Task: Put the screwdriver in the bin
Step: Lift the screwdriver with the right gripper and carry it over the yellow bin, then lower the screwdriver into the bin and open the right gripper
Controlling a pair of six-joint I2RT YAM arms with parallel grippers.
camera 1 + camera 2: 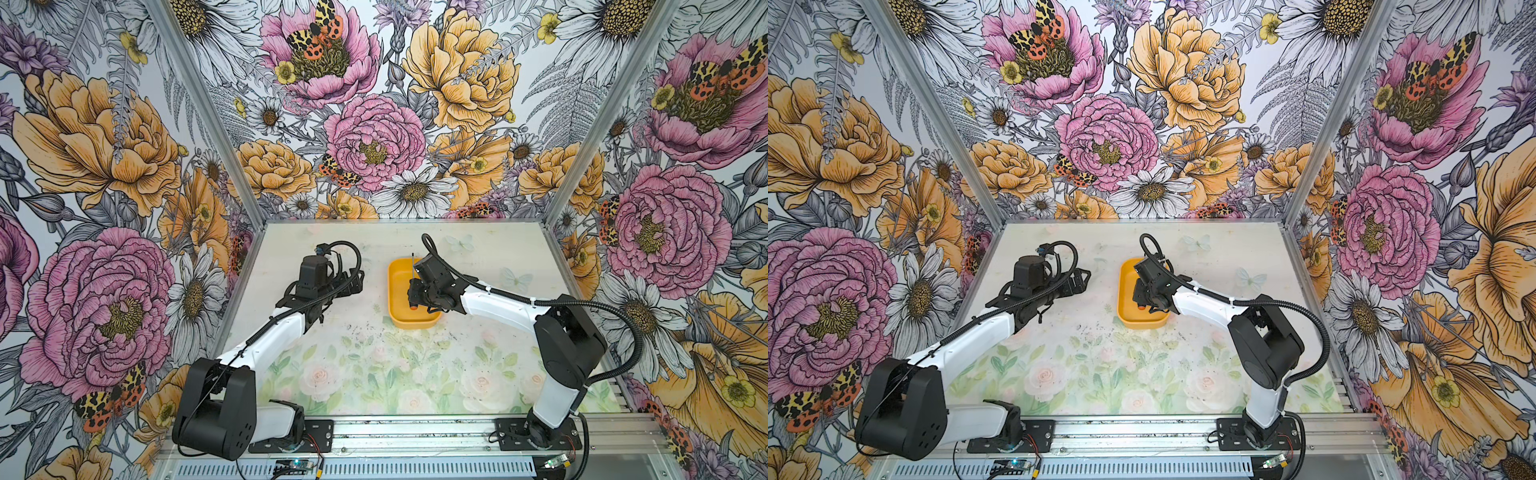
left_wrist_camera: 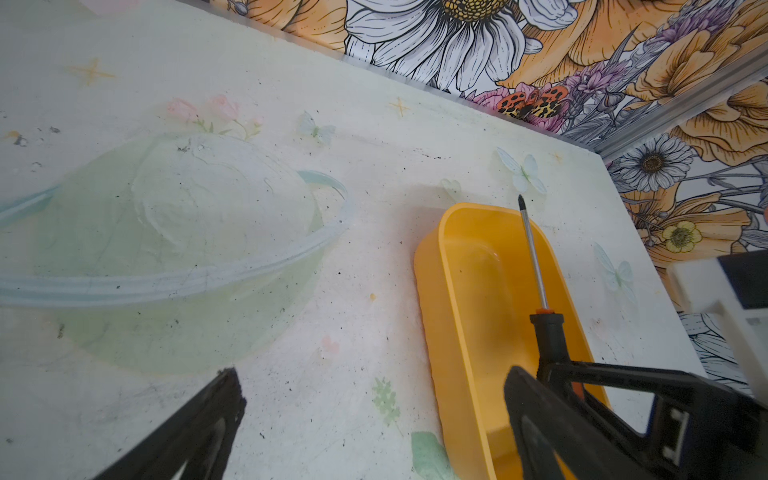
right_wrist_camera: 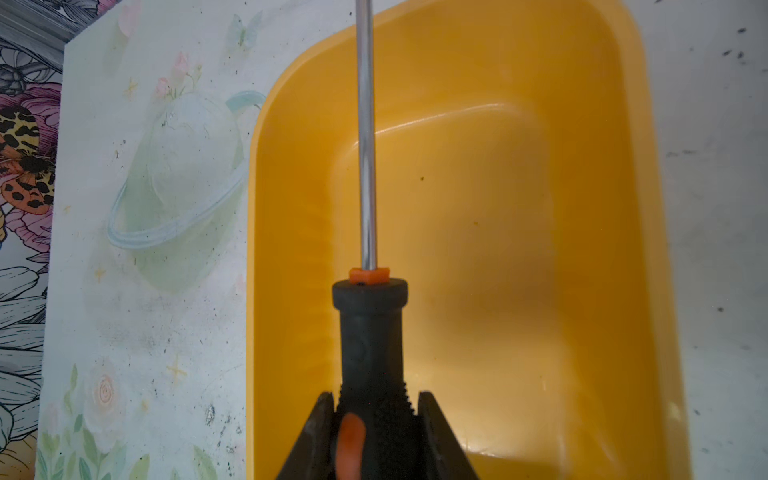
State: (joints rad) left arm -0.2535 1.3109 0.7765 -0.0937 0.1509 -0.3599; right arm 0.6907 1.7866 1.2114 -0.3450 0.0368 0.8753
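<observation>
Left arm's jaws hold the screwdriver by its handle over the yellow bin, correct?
No, the jaws of the right arm hold the screwdriver by its handle over the yellow bin; the right wrist view shows it.

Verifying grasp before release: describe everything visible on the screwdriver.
The screwdriver is slim: a thin shiny metal shaft, a small orange collar, a black handle with knurled grip and orange accents. The right gripper is shut on the handle's textured part, one jaw each side. It is held over the yellow bin, shaft pointing along the bin's length toward its far end. Whether it touches the bin cannot be told.
</observation>
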